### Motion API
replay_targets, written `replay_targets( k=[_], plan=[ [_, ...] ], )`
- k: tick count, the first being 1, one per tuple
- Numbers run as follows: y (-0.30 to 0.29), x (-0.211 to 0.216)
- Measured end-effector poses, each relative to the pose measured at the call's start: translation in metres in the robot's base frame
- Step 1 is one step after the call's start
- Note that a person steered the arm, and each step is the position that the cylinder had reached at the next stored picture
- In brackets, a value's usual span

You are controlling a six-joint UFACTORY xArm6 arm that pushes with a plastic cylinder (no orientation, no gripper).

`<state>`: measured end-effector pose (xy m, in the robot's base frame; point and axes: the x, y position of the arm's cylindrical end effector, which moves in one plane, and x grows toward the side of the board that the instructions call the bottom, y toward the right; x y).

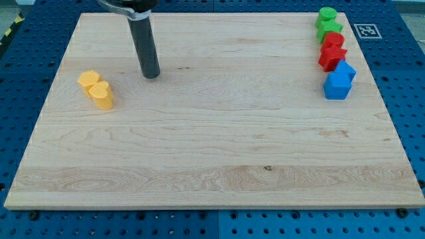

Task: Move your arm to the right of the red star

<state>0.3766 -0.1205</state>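
Note:
The red star (331, 58) lies near the view's right edge of the wooden board (212, 146), in a tight column of blocks. A second red block (333, 40) touches it from above. My tip (151, 74) rests on the board in the upper left part, far to the left of the red star. It touches no block.
Above the red blocks sit a green round block (327, 15) and a green star (329, 29). Below the red star are a blue block (345, 70) and a blue cube (337, 86). Two yellow blocks (89, 80) (102, 95) lie at the left, close to my tip.

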Motion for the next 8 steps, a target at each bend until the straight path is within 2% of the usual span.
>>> replay_targets(
  k=[6,8],
  plan=[
    [0.024,0.012],
    [0.051,0.037]
  ],
)
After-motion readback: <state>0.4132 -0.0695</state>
